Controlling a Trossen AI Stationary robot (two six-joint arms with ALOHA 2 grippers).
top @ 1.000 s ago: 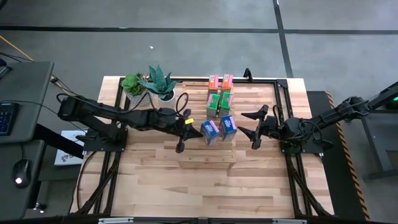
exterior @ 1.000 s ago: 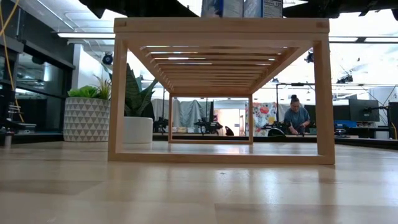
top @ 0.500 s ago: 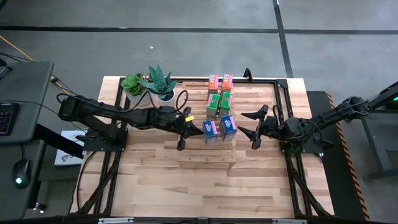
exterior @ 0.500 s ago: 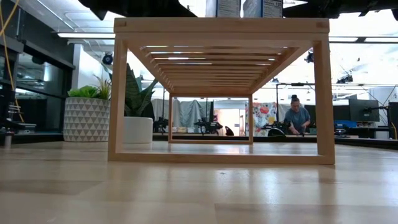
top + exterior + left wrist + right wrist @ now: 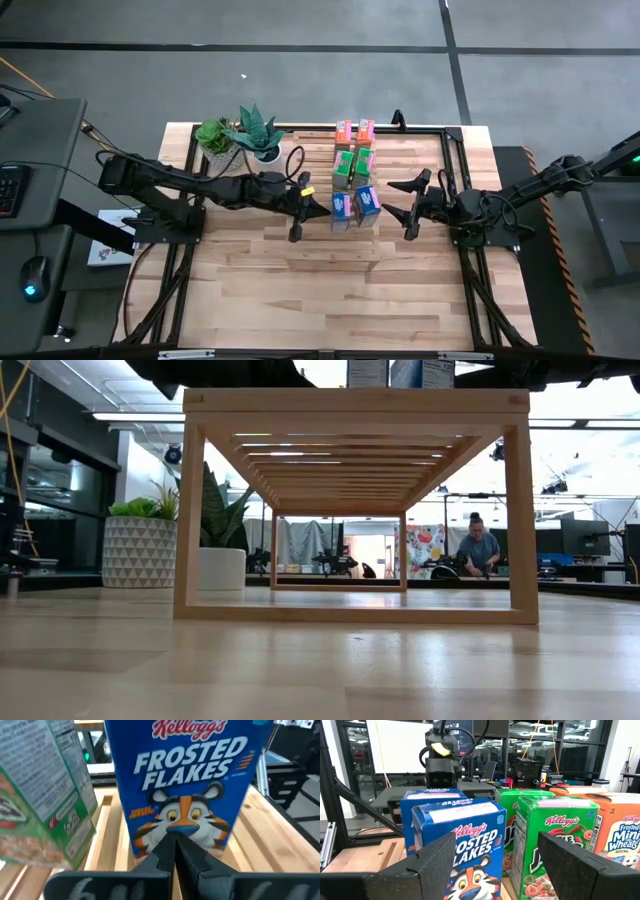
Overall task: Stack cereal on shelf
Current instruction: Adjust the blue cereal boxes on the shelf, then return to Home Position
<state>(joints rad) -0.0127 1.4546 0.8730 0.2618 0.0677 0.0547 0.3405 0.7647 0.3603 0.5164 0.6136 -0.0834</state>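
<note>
Six small cereal boxes stand upright in pairs on top of the pale slatted shelf (image 5: 355, 402): an orange pair (image 5: 354, 131) at the far end, a green pair (image 5: 353, 166) in the middle, and a blue pair (image 5: 355, 205) nearest. My left gripper (image 5: 322, 206) is shut and sits level at the left blue box (image 5: 182, 780), coming from the table's left. My right gripper (image 5: 405, 204) is open and waits just right of the blue pair, touching nothing. Its wrist view looks past its spread fingers (image 5: 497, 840) at the blue and green boxes. My left gripper meets the left blue box with its shut fingertips (image 5: 175, 840). They press against the lower middle of the printed front face (image 5: 176, 822), which looks toward the table's left. The fingers come level from the table's left. The box stands upright on the shelf slats beside the other blue box.
Two potted plants (image 5: 215, 138) (image 5: 260, 132) stand at the table's far left, behind my left arm. Black frame rails (image 5: 455, 160) run along the table's sides. Bare tabletop (image 5: 330, 300) lies toward the near edge. A person (image 5: 480, 545) sits in the room beyond.
My left gripper, kept shut, has moved toward the table's right and pushed the left blue box. That box stood turned askew and slightly apart. It has slid right and turned square, and now stands close beside the other blue box.
</note>
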